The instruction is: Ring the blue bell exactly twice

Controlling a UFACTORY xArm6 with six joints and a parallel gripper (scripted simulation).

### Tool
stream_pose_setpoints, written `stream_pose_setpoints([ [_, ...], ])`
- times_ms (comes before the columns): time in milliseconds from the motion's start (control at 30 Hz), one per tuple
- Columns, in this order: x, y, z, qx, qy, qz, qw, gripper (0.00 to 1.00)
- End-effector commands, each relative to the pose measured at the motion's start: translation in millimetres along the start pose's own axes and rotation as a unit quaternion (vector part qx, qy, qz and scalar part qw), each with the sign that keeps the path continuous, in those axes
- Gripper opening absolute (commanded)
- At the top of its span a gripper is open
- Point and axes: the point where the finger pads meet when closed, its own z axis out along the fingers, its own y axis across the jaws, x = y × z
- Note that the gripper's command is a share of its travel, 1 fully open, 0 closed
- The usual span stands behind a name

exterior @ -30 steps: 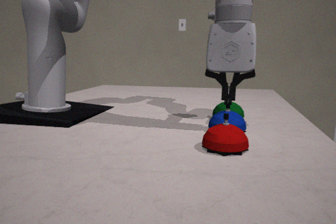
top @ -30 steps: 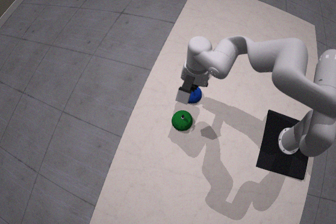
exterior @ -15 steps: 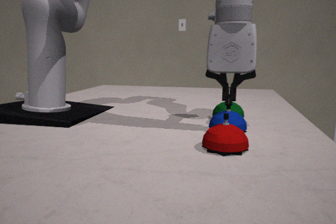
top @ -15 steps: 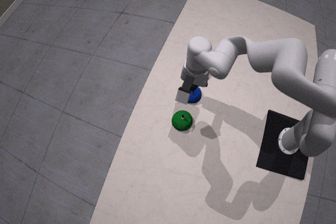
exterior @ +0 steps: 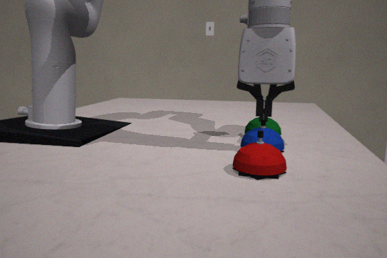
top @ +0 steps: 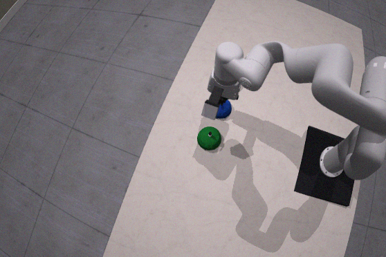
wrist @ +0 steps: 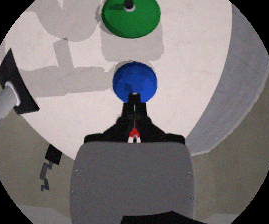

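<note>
Plain room — beige wall (exterior: pixel 143 62), light switch (exterior: pixel 209 28), grey tiled floor (top: pixel 74 103).

Arm (top: pixel 319 65) reaching out, wrist vertical, gripper (exterior: pixel 264 116) pointing straight down, fingers (exterior: pixel 261 104) closed together, empty.

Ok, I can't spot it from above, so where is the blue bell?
The blue bell is the middle of three in the exterior view, between the red bell in front and the green bell behind. The shut gripper hangs above this row.

The blue bell (exterior: pixel 262 139) is a glossy dome at the exterior view's centre right, upright on the table; it sits between a green bell (exterior: pixel 263 125) behind and a red bell (exterior: pixel 259 159) in front. Its small dark button (exterior: pixel 260 134) stands on top.
</note>
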Motion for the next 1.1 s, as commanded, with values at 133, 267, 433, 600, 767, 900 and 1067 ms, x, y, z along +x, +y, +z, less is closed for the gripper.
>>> stream_pose_setpoints([
  [133, 0.0, 0.0, 0.2, 0.0, 0.0, 0.0, 1.0, 0.0],
  [267, 0.0, 0.0, 0.1, 0.0, 0.0, 0.0, 1.0, 0.0],
  [433, 0.0, 0.0, -0.6, 0.0, 0.0, 0.0, 1.0, 0.0],
  [600, 0.0, 0.0, -5.3, 0.0, 0.0, 0.0, 1.0, 0.0],
  [767, 0.0, 0.0, -14.8, 0.0, 0.0, 0.0, 1.0, 0.0],
  [900, 0.0, 0.0, -25.2, 0.0, 0.0, 0.0, 1.0, 0.0],
  [1067, 0.0, 0.0, -33.8, 0.0, 0.0, 0.0, 1.0, 0.0],
])
